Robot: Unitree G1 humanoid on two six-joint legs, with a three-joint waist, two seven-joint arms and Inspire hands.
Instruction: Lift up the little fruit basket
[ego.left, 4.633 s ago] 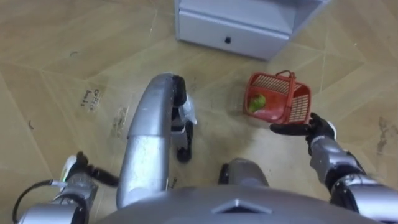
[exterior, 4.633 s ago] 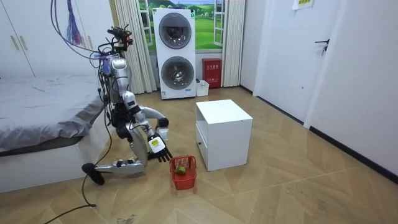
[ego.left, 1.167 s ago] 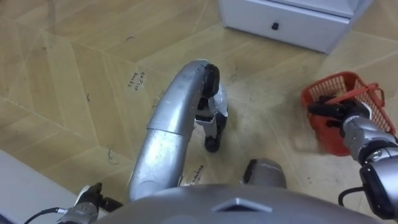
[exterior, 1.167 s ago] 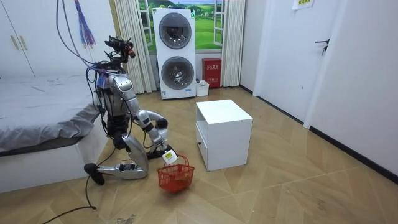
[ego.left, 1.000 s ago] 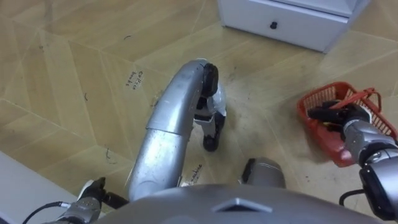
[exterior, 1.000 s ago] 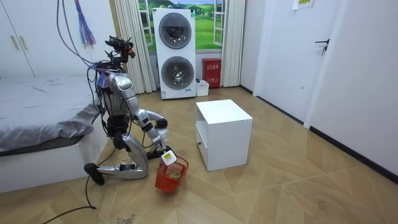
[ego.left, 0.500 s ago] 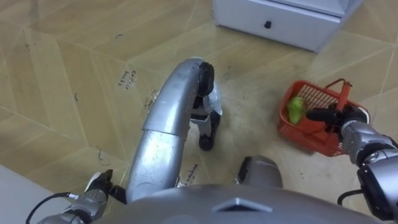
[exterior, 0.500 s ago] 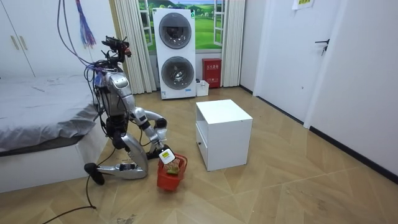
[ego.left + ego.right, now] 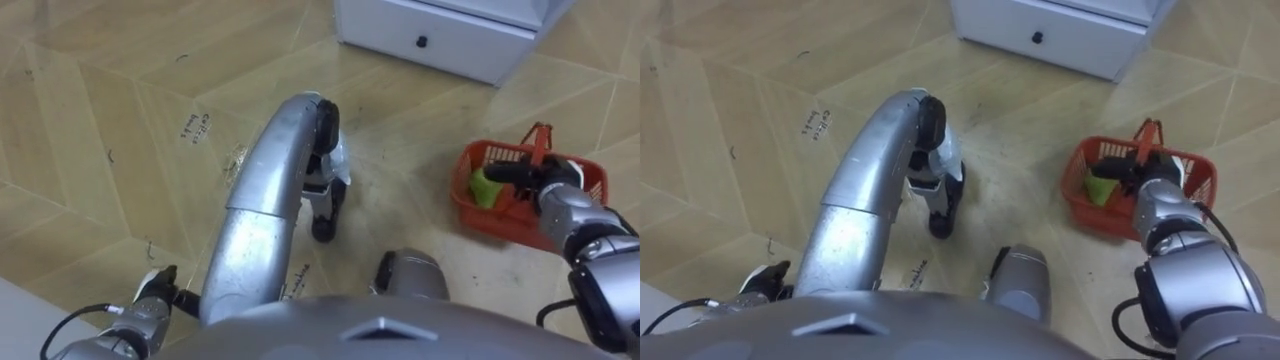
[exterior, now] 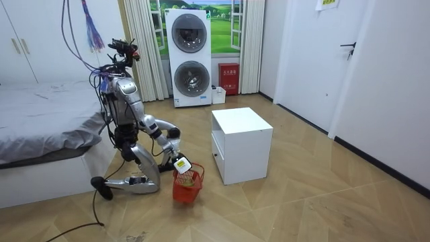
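The red plastic fruit basket [image 9: 478, 212] [image 9: 1083, 214] hangs upright just in front of my right knee, with a green fruit [image 9: 484, 188] inside. My right hand [image 9: 545, 180] [image 9: 1146, 176] is over its middle, fingers curled round the raised handle. In the room view I kneel on the floor beside the bed, and the basket [image 10: 187, 189] hangs under that hand [image 10: 179, 165]. My left hand [image 9: 156, 291] is low at my left side, away from the basket.
A white cabinet with a drawer [image 9: 440, 32] [image 10: 240, 144] stands just beyond the basket. The bed [image 10: 47, 128] is behind me. Open wooden floor [image 9: 120, 100] lies to my left and front.
The basket, tilted earlier, has swung upright under my right hand and come a little closer to my knee. My head view has shifted slightly.
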